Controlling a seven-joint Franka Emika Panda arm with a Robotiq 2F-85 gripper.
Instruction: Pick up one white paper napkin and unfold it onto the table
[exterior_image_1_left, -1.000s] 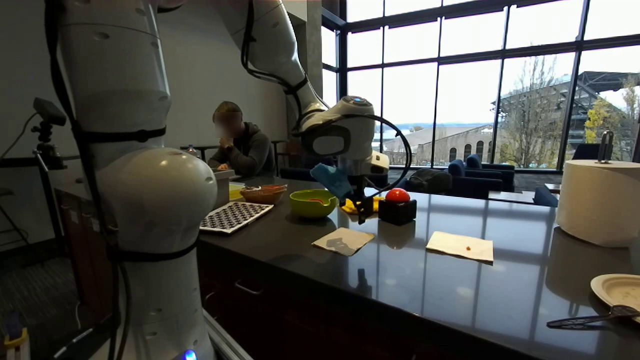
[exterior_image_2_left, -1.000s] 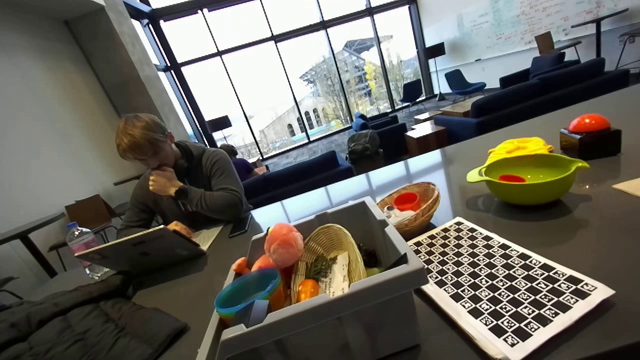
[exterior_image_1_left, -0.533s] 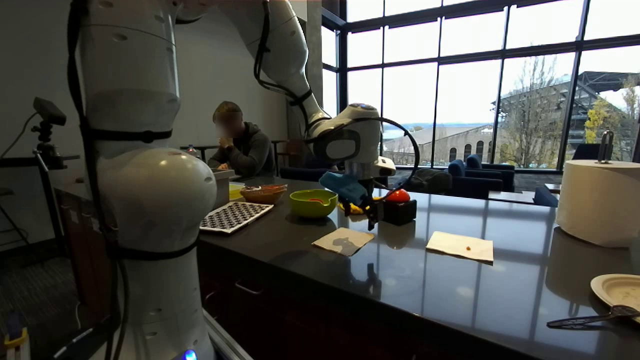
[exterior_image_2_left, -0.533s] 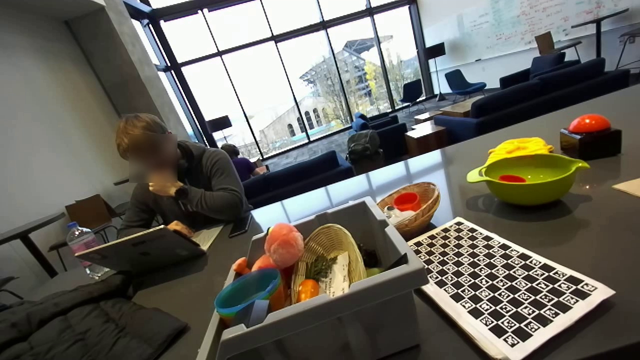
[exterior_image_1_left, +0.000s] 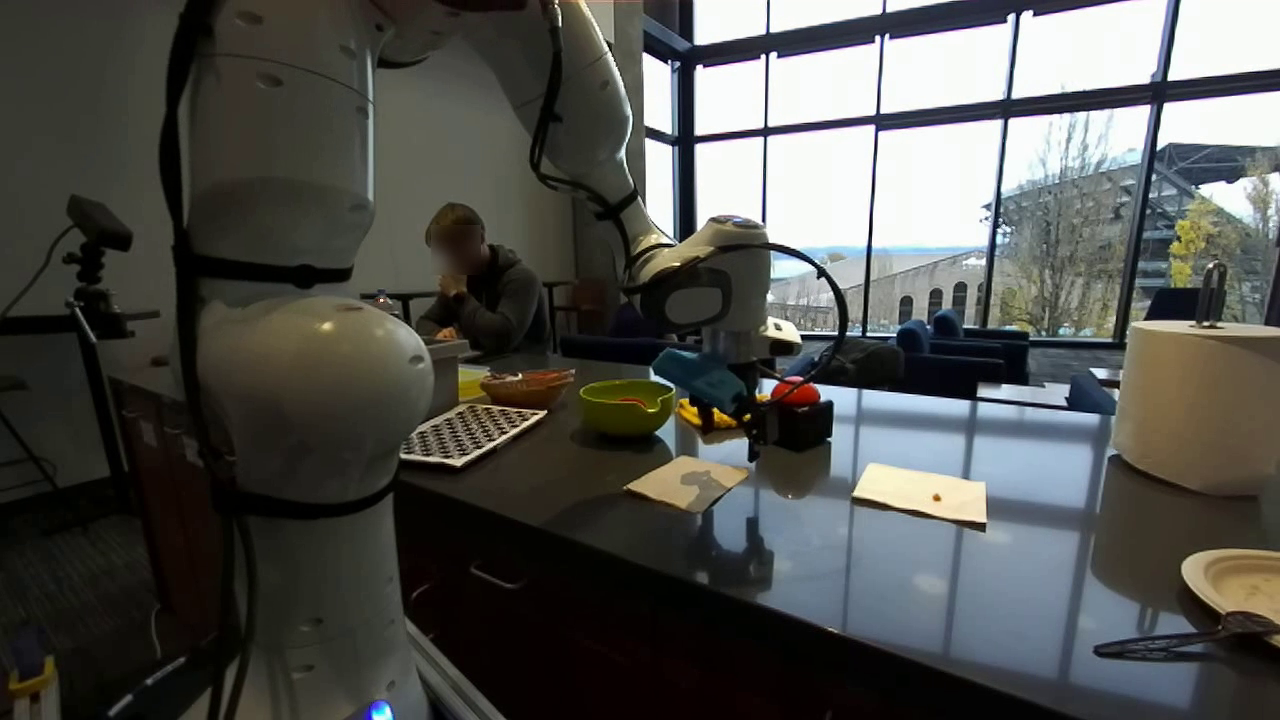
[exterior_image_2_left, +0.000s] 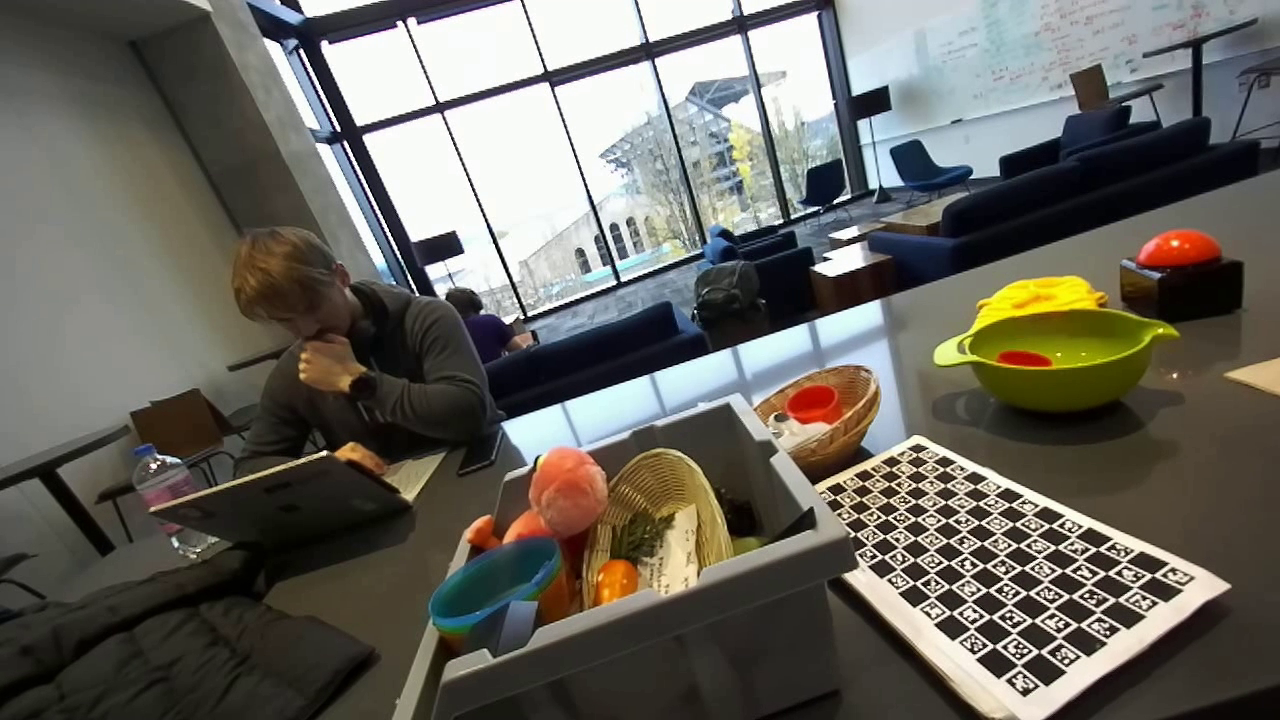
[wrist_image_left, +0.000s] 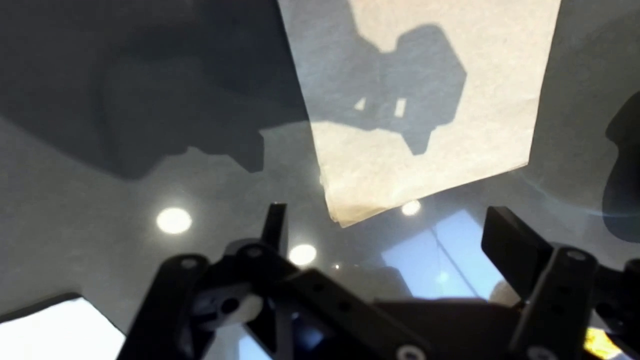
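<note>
The white paper napkin (exterior_image_1_left: 665, 485) lies folded flat near the front edge of the dark glossy table (exterior_image_1_left: 800, 560). In the wrist view the napkin (wrist_image_left: 495, 110) fills the top middle, with layered edges at its lower corner and the gripper's shadow across it. A corner of the napkin (exterior_image_2_left: 1258, 376) shows at the right edge of an exterior view. A second pale napkin (exterior_image_1_left: 905, 492) with a small orange speck lies further right. My gripper (exterior_image_1_left: 730, 440) hangs above the table just beyond the napkin. In the wrist view the gripper (wrist_image_left: 390, 222) is open, its fingers apart and empty.
A black box with a red dome button (exterior_image_1_left: 800, 425) stands close behind the gripper. A green bowl (exterior_image_1_left: 625, 410) and a yellow cloth (exterior_image_2_left: 1040, 295) are nearby. A checkered board (exterior_image_1_left: 475, 433), a paper roll (exterior_image_1_left: 1195, 410), and a plate (exterior_image_1_left: 1235, 575) with a dark fork lie further off.
In an exterior view the gripper has moved right and slightly down, now in front of the button box. The napkins and other objects have not moved.
</note>
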